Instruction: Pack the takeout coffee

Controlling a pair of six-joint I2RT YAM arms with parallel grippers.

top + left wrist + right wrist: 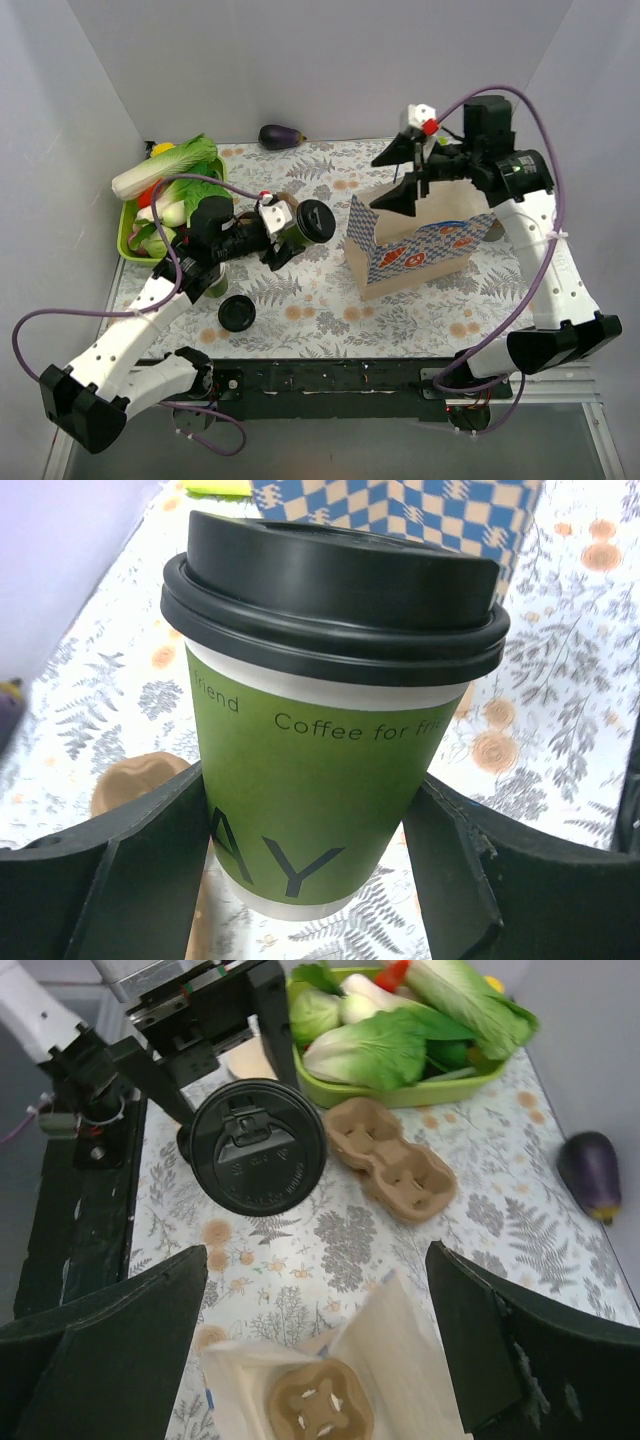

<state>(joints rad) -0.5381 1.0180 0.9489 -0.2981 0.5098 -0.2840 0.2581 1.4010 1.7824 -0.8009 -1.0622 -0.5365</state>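
The takeout coffee (303, 223) is a green paper cup (320, 770) with a black lid (335, 590). My left gripper (285, 230) is shut on the cup's body, one finger (130, 870) on each side. It holds the cup tilted above the table, left of the bag, with the lid (257, 1147) facing the bag. The blue-checked paper bag (425, 248) stands open at centre right. A brown cup carrier (320, 1410) lies inside it. My right gripper (400, 178) is open and empty above the bag's mouth (400, 1340).
A loose black lid (238, 314) lies near the front left. A green tray (128, 240) of vegetables sits at the back left. A second brown carrier (390, 1155) lies on the table beside it. An eggplant (280, 136) lies at the far edge.
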